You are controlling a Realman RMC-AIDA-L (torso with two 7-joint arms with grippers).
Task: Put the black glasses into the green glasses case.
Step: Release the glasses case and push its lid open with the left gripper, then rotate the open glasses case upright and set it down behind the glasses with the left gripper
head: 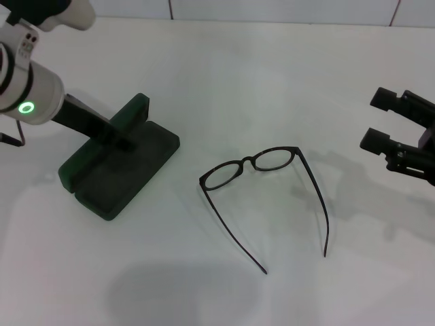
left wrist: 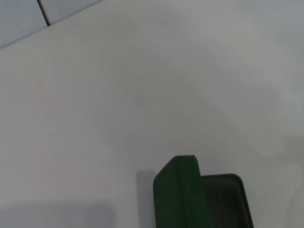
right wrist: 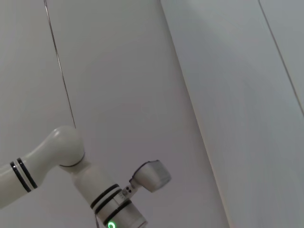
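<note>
Reaching in from the 9 o'clock side, the left gripper (head: 117, 134) sits at the open case (head: 119, 166), its dark fingers over the tray beside the raised lid; whether they pinch the lid or merely rest there I cannot tell. The right gripper (head: 382, 121) hovers at 3 o'clock with its jaws spread and nothing between them, well apart from the glasses (head: 265, 193).

The glasses lie in the middle of the table (head: 224, 68), temples unfolded and trailing toward 6 o'clock, lenses toward 12. They look light, thin and springy, with slick lenses that would smudge or scratch. The bridge or the front rim by a hinge seems the safest hold; the slender temples would likely flex or slip.

The case lies at 9 o'clock from the glasses, its dark tray exposed. Spread temples may not fit the tray, and the left arm crowds the opening.
</note>
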